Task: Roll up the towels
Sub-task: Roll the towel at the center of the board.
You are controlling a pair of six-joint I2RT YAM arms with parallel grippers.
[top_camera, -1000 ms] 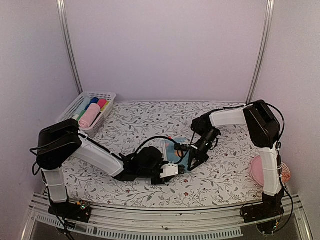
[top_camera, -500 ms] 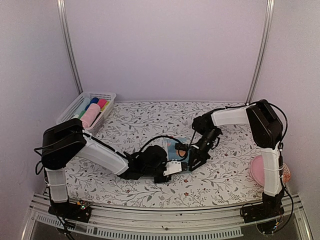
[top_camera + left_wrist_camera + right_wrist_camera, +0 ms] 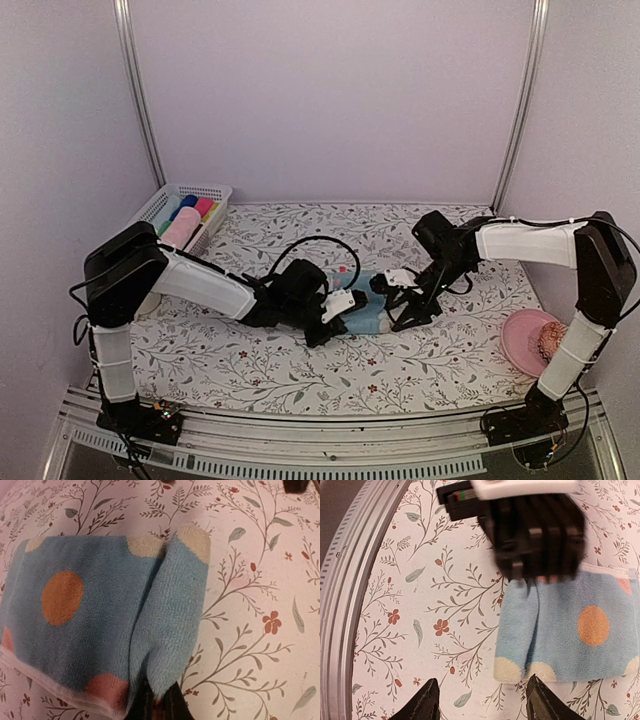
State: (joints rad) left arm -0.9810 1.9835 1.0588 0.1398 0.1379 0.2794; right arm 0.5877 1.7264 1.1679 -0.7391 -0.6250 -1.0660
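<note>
Site entry, as I view it from my remote station: a lab-type robot test booth.

Evidence:
- plain pale lilac panel walls [image 3: 330, 100]
- slim metal upright posts [image 3: 135, 90]
- ribbed aluminium base rail [image 3: 330, 440]
- floral-printed table covering [image 3: 400, 375]
- two white-and-black jointed robot arms [image 3: 200, 290] bolted at the rail

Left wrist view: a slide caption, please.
Left jaws pinch a raised fold of the light blue towel on the floral tablecloth.

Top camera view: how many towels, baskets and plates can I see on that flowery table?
Towels: at least 5, the light blue towel on the table and the rolled towels in the white basket
Baskets: 1, white
Plates: 1, the pink plate
Total: at least 7
</note>
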